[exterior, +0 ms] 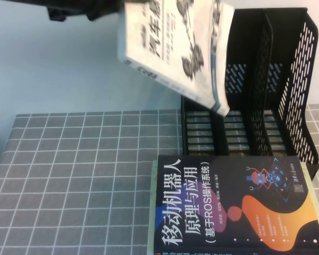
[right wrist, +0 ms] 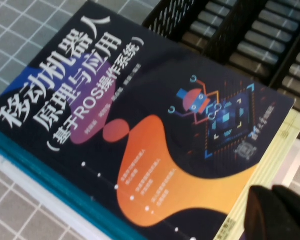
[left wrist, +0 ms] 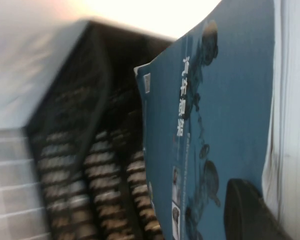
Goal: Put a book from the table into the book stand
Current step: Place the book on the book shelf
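The white book (exterior: 170, 48) with black Chinese title and grey car drawings hangs tilted in the air, its lower corner over the left compartment of the black book stand (exterior: 292, 69). My left gripper (exterior: 114, 6) is at the top edge of the high view, shut on the book's upper end. In the left wrist view one dark finger (left wrist: 245, 210) presses on the book's cover (left wrist: 230, 100), with the stand (left wrist: 90, 125) beyond it. My right gripper (right wrist: 272, 192) is shut and empty, low over a stack of other books; it does not show in the high view.
A dark navy book (exterior: 234, 207) with orange shapes lies on a stack in front of the stand, also in the right wrist view (right wrist: 115, 110), over a yellow-green book (right wrist: 270, 160). The grey grid-cloth table (exterior: 85, 170) stretches to the left. The stand's compartments hold nothing.
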Robot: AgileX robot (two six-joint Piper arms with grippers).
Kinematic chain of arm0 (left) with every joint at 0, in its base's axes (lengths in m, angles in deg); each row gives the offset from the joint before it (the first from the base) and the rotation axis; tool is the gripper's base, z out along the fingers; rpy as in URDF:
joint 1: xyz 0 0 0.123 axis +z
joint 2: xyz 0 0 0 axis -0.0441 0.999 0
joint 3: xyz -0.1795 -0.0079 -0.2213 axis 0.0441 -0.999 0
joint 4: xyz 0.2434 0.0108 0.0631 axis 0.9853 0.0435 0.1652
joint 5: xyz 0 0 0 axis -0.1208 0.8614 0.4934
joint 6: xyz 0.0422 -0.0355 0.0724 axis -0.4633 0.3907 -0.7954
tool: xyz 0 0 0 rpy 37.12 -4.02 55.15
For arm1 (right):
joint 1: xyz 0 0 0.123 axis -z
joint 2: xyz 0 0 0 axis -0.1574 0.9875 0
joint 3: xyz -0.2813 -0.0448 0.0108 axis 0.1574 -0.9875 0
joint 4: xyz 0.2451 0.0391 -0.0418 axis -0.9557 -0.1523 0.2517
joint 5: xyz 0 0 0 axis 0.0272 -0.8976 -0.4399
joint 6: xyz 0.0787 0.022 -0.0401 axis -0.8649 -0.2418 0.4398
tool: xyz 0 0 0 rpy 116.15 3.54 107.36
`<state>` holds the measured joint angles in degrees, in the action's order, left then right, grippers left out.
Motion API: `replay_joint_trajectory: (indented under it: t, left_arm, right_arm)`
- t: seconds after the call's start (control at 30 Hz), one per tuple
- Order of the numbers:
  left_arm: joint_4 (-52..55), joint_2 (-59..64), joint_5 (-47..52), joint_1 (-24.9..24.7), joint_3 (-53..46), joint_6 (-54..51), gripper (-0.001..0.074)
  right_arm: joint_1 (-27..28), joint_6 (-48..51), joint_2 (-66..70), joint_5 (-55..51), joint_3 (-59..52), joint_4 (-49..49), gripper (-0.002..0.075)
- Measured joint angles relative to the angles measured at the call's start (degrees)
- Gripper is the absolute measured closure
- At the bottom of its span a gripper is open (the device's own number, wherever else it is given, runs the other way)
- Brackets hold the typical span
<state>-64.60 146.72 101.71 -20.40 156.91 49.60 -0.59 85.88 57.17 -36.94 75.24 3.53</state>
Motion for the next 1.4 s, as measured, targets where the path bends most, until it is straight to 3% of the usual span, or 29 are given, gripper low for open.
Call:
replay_joint_trajectory:
  t: [0.17, 0.33, 0.57, 0.97, 1.4]
  left_arm:
    - [18.9, 3.0, -0.8, -6.7, 0.3, 14.1, 0.0624]
    - [27.4, 6.8, -2.5, -10.4, 0.3, 20.9, 0.0624]
    - [28.2, 9.3, -2.0, -11.8, 0.4, 23.2, 0.0624]
    - [28.2, 9.3, 8.9, -12.0, 7.0, 19.1, 0.0624]
    - [28.9, 9.3, 14.2, -12.0, 12.6, 18.4, 0.0624]
  right_arm:
    - [0.0, 0.0, 0.0, -1.7, 0.0, 0.3, 0.0729]
    - [0.0, -0.1, 0.0, -1.8, 0.0, 0.3, 0.0729]
    - [0.0, -0.1, 0.0, -1.8, 0.0, 0.3, 0.0729]
    - [0.0, -0.1, 0.0, 0.5, 0.0, 0.6, 0.0729]
    - [0.0, -0.2, 0.0, 0.5, 0.0, 0.3, 0.0729]
